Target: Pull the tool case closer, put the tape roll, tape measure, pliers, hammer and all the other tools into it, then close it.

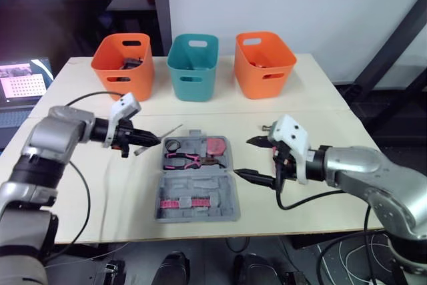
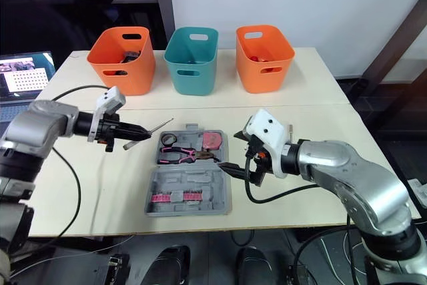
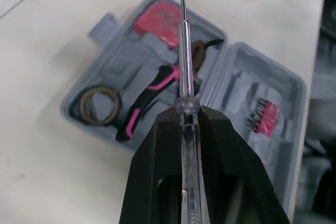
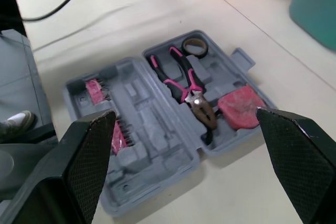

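The left gripper has its two black fingers pressed together on the clear plastic handle of a screwdriver, pinching it just behind the collar. The thin metal shaft points toward the open grey tool case. This gripper hovers at about ten o'clock from the case. The right gripper waits at three o'clock from the case with its fingers spread wide and nothing between them. The case lies flat at six o'clock on the table. In its far half a tape roll sits at nine o'clock, pink-handled pliers in the middle and a pink tape measure at three o'clock. Three bins stand at twelve o'clock. The screwdriver looks light and stiff, but its smooth handle could twist or slide in the pinch. A hold on the handle near the collar seems best.
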### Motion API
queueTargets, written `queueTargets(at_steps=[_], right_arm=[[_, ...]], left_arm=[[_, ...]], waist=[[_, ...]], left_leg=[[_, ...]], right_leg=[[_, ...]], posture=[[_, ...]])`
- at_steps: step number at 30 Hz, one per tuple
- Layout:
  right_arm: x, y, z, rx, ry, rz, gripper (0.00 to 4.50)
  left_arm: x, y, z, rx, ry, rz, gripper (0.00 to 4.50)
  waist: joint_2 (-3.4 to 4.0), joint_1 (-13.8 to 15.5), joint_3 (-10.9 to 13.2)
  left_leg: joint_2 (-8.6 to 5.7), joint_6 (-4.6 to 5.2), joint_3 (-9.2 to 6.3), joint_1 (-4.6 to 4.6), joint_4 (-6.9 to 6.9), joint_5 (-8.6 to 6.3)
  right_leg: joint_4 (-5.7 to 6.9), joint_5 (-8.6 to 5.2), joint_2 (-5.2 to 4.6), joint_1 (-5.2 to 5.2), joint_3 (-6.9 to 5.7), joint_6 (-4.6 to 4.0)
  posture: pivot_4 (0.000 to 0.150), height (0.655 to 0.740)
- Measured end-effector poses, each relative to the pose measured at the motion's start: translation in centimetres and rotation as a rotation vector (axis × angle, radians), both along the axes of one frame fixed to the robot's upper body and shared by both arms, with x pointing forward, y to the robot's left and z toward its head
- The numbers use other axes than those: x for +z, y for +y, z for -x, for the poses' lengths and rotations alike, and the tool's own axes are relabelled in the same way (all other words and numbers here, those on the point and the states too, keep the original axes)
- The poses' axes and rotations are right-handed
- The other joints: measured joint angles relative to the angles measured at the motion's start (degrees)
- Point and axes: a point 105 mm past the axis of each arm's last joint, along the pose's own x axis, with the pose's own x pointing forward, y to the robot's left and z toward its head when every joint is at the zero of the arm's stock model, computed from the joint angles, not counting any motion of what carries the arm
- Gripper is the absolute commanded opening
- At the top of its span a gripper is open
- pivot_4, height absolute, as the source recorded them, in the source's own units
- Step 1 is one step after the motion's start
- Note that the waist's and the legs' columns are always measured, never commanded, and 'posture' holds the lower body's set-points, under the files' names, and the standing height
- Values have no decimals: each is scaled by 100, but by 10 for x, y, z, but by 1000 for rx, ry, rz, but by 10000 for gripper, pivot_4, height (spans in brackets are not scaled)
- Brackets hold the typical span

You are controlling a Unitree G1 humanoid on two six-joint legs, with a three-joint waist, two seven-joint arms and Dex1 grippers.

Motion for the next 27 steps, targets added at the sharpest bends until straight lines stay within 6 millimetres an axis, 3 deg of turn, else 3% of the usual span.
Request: queueTargets(at_steps=[4,13,27], right_arm=[[-8,-2,13,-23,39,14,45000],[-22,-2,30,-25,97,77,45000],[-12,-5,16,-68,62,71,45000]], left_arm=[[-12,-19,0,-102,20,-123,154],[-39,-51,26,-447,-39,-486,153],[-59,-68,17,-422,-68,-592,153]], waist=[[-2,-4,2],[-3,-10,6],[-6,-9,8]], left_leg=[[0,2,-1,0,0,0],[3,3,-3,0,4,-1],[3,7,-6,0,10,-2]], right_leg=[[2,-2,0,0,0,4],[4,-11,1,-1,0,-4],[7,-9,3,3,0,14]], posture=[[1500,7400],[1500,7400],[1500,7400]])
